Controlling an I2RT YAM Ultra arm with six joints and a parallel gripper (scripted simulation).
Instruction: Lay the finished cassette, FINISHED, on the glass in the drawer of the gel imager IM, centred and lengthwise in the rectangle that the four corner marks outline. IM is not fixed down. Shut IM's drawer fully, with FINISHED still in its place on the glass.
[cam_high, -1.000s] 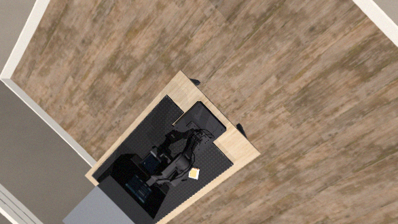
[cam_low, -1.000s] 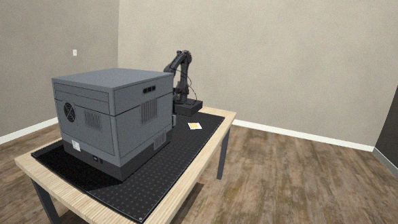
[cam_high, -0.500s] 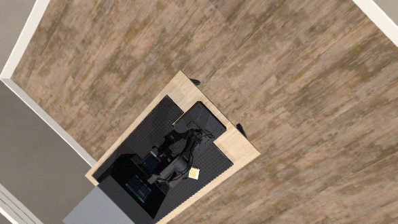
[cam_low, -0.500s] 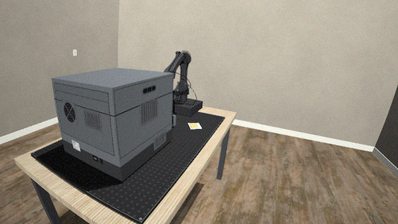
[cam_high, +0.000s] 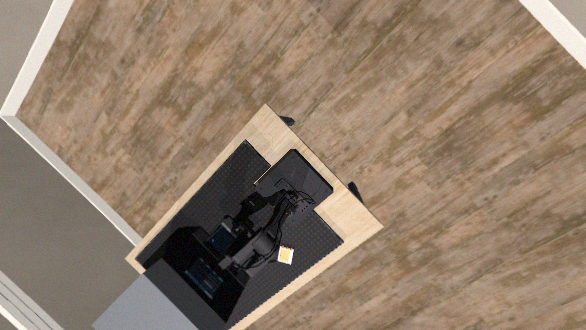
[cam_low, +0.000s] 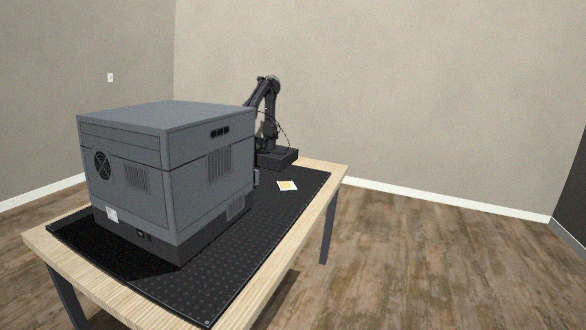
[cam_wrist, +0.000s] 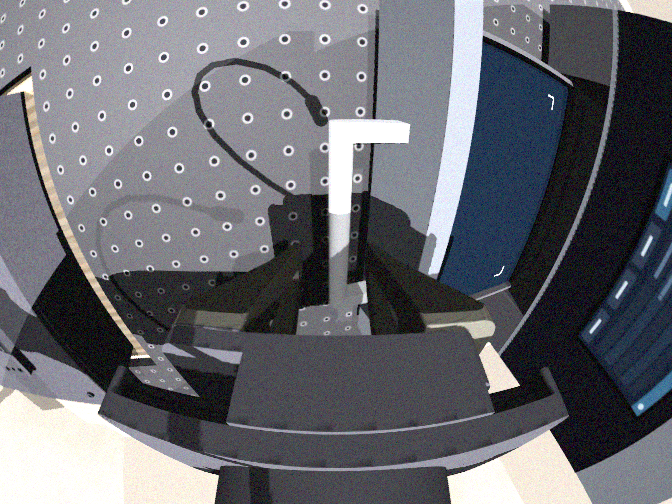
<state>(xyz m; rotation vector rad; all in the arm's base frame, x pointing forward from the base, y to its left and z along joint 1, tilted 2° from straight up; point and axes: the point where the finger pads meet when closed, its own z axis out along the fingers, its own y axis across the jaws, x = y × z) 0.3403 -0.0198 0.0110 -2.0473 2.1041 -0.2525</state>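
Observation:
My gripper (cam_wrist: 333, 253) is partly open in the wrist view, one finger on each side of the line of the white drawer handle (cam_wrist: 340, 179); no grip on it shows. The drawer of IM (cam_low: 125, 185) stands out. Its blue glass (cam_wrist: 504, 162) (cam_high: 221, 240) lies beyond the light front edge, with two corner marks visible and nothing on the part that shows. A flat white-rimmed piece with a yellow face (cam_high: 285, 255) (cam_low: 286, 185), apparently FINISHED, lies on the mat beside the arm, outside the wrist view. IM's body hides the gripper in the exterior view.
IM's lit screen (cam_wrist: 645, 271) faces the arm at the wrist view's right. The arm's base (cam_high: 305, 175) (cam_low: 277, 159) stands at the opposite end of the black perforated mat (cam_high: 320, 240) (cam_low: 240, 240). A dark cable loop (cam_wrist: 196, 92) shows left of the handle.

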